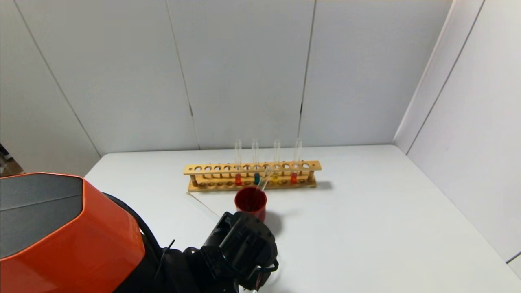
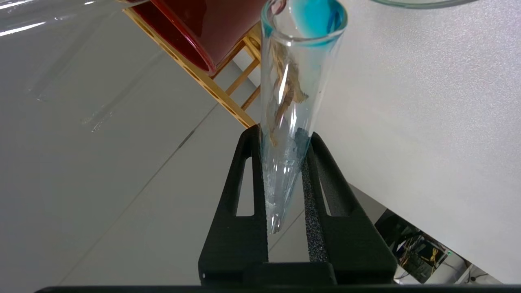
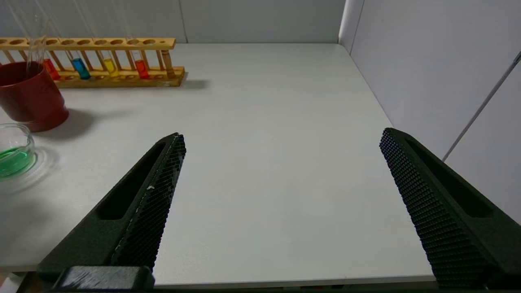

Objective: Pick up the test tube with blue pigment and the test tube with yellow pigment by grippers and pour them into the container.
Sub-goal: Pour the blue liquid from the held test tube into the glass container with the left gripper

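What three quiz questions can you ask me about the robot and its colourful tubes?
1. True or false: the right gripper is holding a tube.
2. What colour is the liquid in the glass container? A red, B green, C blue.
3. Fill in: the left gripper is shut on a test tube with ___ liquid at its mouth.
Key: 1 false; 2 B; 3 blue.

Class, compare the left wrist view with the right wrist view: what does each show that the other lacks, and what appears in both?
Left wrist only: the left claw shut on a tilted test tube with blue pigment. Right wrist only: the open right claw, a glass container of green liquid, and racked tubes. Both: the red cup and wooden rack.
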You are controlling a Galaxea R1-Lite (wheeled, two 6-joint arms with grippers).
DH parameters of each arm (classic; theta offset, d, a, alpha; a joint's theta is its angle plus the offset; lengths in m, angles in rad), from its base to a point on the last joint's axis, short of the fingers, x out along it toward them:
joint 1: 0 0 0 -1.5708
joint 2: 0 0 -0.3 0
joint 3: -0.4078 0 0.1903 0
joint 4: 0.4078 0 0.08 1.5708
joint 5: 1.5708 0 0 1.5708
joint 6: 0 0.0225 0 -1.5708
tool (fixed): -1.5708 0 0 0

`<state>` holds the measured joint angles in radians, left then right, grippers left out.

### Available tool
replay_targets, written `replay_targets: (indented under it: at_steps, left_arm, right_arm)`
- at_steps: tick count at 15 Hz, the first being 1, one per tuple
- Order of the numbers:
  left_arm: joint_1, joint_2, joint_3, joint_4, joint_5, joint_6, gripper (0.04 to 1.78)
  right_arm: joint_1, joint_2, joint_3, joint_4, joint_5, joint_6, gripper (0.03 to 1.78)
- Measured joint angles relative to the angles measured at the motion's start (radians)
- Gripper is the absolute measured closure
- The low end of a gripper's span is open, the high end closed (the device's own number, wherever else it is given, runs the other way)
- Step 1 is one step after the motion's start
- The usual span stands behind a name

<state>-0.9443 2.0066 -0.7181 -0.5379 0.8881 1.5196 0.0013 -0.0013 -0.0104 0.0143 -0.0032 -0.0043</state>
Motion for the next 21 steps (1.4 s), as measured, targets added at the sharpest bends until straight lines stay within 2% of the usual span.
replay_targets:
  at_steps: [18, 21]
  left_arm:
    - [-0.013, 0.018, 0.001, -0.001, 0.023, 0.006, 1.51]
    - [-0.046, -0.018, 0.012, -0.026, 0.02, -0.06, 1.51]
  right_arm:
    - [0.0, 0.0, 0.0, 0.001, 0.0, 0.0, 0.07]
    - [0.0, 0.0, 0.0, 0.0, 0.0, 0.0, 0.07]
